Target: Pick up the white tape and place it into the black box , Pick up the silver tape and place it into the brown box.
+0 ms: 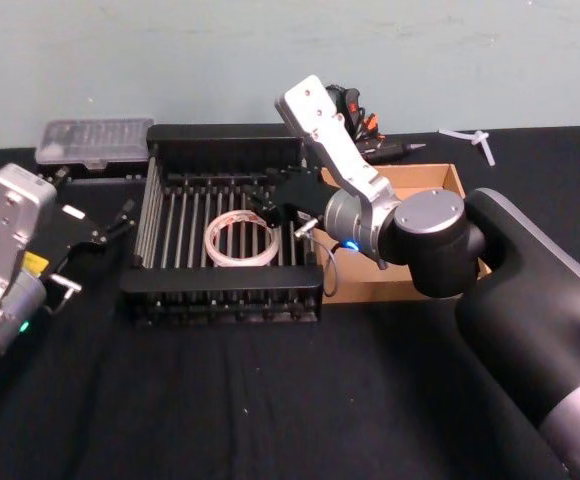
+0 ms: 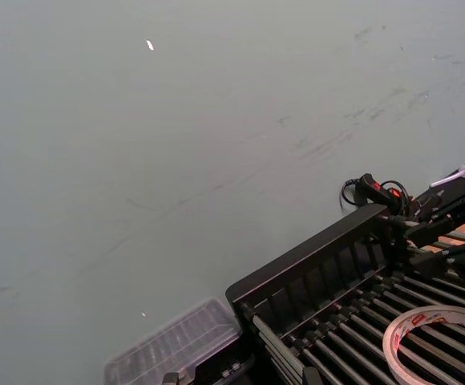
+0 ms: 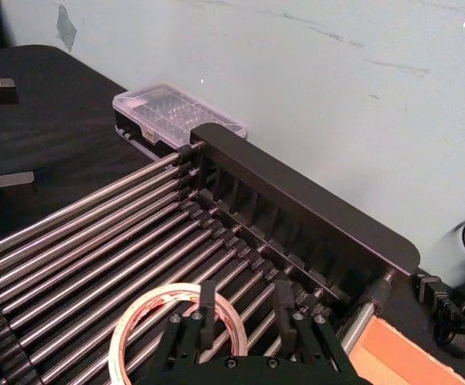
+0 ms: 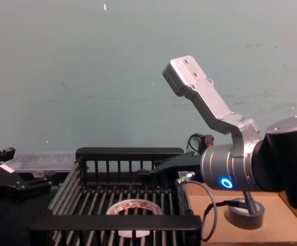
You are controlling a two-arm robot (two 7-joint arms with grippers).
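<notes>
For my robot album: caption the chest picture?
White tape in the black box, silver tape in the brown box.

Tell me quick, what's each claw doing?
Left gripper: open, empty, beside the black slatted plastic crate.
Right gripper: open, empty, over the flat white tape roll.

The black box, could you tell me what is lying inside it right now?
The white tape lies flat on the black box's slatted floor, with the open right hand just above its edge. The floor's right side is partly hidden behind that arm.
</notes>
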